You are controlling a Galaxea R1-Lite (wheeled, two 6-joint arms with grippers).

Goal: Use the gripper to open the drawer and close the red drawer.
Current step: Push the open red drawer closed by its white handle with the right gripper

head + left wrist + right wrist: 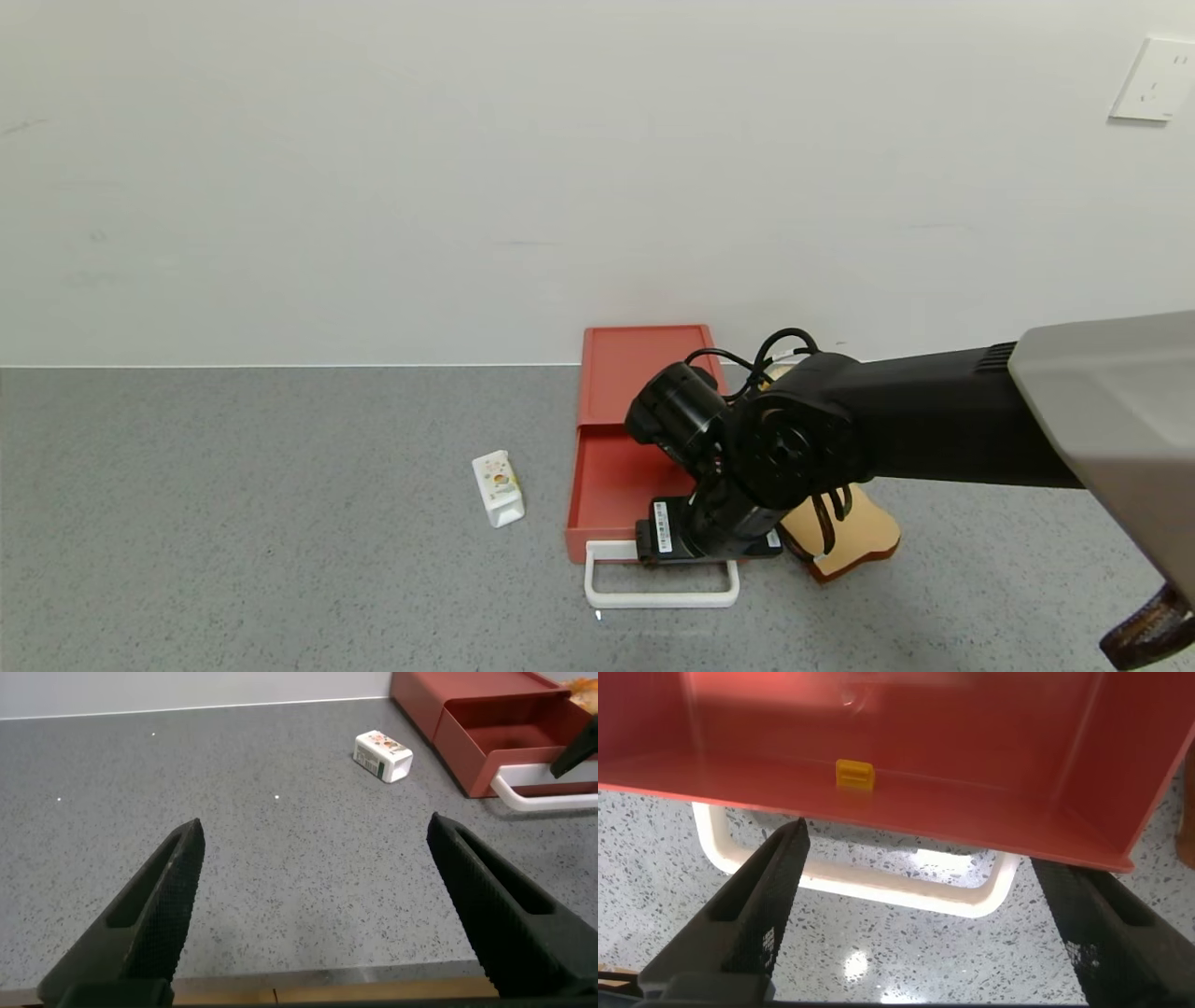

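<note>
The red drawer (644, 369) lies flat by the back wall with its red tray (607, 476) slid out toward me. The tray's white loop handle (661, 597) points at the front edge. My right gripper (707, 551) hangs over the tray's front wall, just above the handle. In the right wrist view the right gripper (917, 845) is open and empty, with the handle (878, 882) and the tray's front rim (971, 831) between its fingers. A yellow tab (855, 773) sits inside the tray. My left gripper (313, 831) is open and empty over the table's near edge, far from the drawer (486, 728).
A small white carton (498, 487) lies left of the tray; it also shows in the left wrist view (383, 754). A toast slice (845, 537) lies right of the tray, partly under my right arm. The wall stands right behind the drawer.
</note>
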